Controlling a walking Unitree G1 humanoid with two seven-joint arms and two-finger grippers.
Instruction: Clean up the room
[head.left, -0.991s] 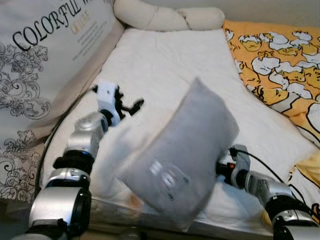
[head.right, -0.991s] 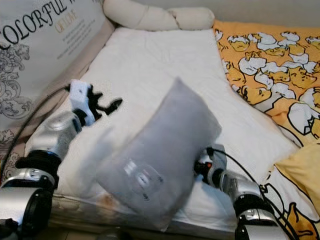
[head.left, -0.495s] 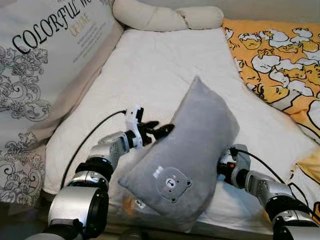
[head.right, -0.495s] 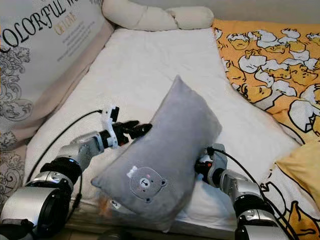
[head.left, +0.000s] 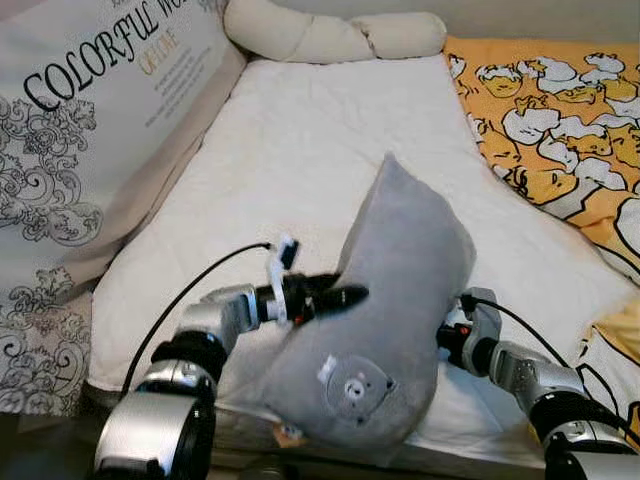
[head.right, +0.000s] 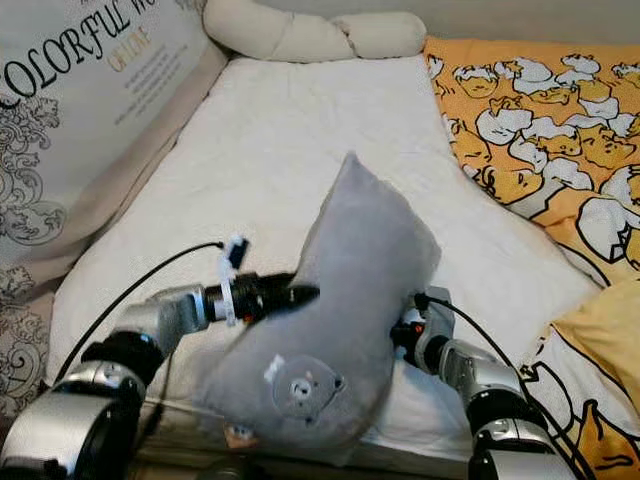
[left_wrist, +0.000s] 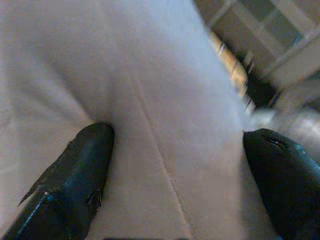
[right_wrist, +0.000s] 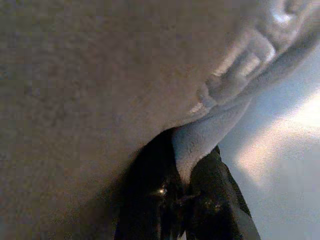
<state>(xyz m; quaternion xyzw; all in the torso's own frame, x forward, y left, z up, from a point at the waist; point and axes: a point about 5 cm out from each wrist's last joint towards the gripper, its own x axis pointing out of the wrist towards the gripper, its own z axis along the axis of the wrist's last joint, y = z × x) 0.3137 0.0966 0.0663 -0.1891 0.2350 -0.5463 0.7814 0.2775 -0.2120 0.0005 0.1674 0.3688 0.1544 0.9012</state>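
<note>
Wide white quilted bed (head.left: 330, 150), mostly bare toward the far headrest. Soft grey fleece pillow (head.left: 400, 300) upright at the near bed edge. Left pincer (head.left: 335, 297) spread, pressing into its side. Right pincer (right_wrist: 185, 197) pressed together, pinching its seam.

A white quilted mattress (head.left: 320, 150) carries a cream knotted bolster (head.left: 330, 35) far beyond the left gripper (head.left: 345, 297), an orange duck-print blanket (head.left: 550, 130) past the right gripper (head.left: 445, 335).
</note>
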